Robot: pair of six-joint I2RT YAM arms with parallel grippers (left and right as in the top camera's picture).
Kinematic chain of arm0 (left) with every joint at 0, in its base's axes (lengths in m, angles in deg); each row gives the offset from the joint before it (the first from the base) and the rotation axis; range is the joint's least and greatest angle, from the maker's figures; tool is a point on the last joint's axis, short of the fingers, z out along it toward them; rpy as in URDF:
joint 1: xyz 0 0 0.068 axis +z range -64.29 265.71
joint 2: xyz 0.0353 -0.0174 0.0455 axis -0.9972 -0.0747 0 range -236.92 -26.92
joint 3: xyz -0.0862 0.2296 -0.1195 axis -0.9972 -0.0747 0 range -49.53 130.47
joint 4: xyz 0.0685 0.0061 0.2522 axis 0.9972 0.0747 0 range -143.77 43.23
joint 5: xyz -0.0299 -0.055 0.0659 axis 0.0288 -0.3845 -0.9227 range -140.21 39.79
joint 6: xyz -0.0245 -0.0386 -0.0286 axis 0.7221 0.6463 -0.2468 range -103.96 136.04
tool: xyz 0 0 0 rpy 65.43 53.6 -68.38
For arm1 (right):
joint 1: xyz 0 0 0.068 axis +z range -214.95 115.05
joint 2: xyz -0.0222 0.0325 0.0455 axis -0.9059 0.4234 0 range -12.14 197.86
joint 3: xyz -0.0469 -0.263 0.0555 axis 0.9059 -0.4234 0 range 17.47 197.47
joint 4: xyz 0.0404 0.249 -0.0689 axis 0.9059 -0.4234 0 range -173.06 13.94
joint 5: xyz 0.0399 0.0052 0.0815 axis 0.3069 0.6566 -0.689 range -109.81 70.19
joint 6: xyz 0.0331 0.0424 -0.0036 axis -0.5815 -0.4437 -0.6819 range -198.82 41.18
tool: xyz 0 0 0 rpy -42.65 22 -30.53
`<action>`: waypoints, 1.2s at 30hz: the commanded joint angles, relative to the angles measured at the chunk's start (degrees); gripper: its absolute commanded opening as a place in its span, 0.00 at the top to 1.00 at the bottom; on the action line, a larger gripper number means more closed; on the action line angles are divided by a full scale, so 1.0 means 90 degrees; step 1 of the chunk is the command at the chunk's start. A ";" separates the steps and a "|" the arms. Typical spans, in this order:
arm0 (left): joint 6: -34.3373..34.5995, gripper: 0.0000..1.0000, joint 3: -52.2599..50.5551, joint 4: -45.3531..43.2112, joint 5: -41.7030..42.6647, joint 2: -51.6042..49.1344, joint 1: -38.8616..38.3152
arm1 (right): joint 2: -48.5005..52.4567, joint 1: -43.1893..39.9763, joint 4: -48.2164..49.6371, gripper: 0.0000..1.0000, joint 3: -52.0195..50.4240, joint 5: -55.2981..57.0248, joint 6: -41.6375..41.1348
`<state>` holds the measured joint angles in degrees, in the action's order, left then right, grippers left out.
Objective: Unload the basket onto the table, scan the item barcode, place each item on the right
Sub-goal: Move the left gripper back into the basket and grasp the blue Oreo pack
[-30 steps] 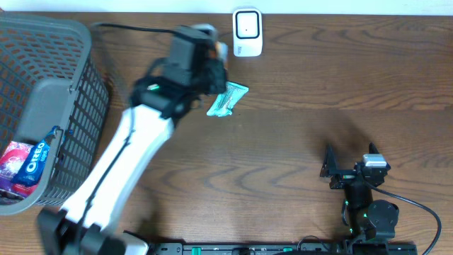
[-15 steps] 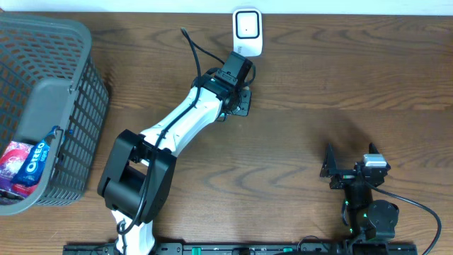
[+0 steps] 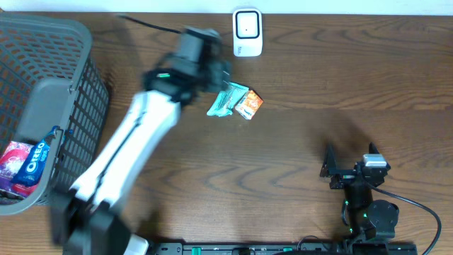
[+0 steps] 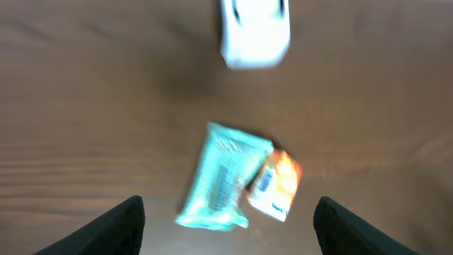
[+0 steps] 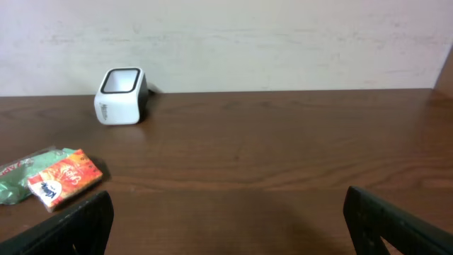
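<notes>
The white-and-black left arm (image 3: 127,142) reaches diagonally out from its base and looks blurred from overhead. Its left gripper (image 4: 228,209) points down at a slant, with both black fingers (image 4: 117,228) spread wide and nothing between them. The black right arm (image 3: 368,205) sits folded close to its base, its right gripper (image 5: 228,198) held level, jaws fully apart and empty.

txt: OREO | on: blue pkg (image 3: 33,161) in basket (image 3: 67,99) | rest: illegible

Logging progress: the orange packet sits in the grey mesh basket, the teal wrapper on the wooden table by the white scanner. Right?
No: the orange packet lies on the wooden table beside the teal wrapper, not in the grey mesh basket. The overhead view shows it.
</notes>
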<state>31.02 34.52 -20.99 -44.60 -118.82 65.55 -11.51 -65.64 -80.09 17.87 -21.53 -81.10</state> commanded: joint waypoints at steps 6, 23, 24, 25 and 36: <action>0.0182 0.23 0.0119 0.0527 -0.0087 0.1940 0.2363 | -0.0034 -0.0080 -0.0027 0.01 -0.0010 -0.0012 0.0073; 0.1970 0.23 0.0114 0.1379 -0.0085 0.1547 0.5778 | -0.0034 -0.0080 -0.0027 0.01 -0.0010 -0.0012 0.0073; 0.2047 0.23 0.0114 0.1433 -0.0085 0.1457 0.5846 | -0.0034 -0.0080 -0.0027 0.01 -0.0010 -0.0012 0.0073; 0.2086 0.23 0.0114 0.1513 -0.0083 0.1309 0.5935 | -0.0034 -0.0080 -0.0027 0.01 -0.0010 -0.0012 0.0073; 0.2086 0.22 0.0114 0.1649 -0.0622 0.1001 0.6025 | -0.0034 -0.0080 -0.0027 0.01 -0.0010 -0.0012 0.0073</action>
<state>49.27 34.67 -6.22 -46.00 -110.01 119.47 -11.51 -65.66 -80.11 17.87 -21.53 -81.12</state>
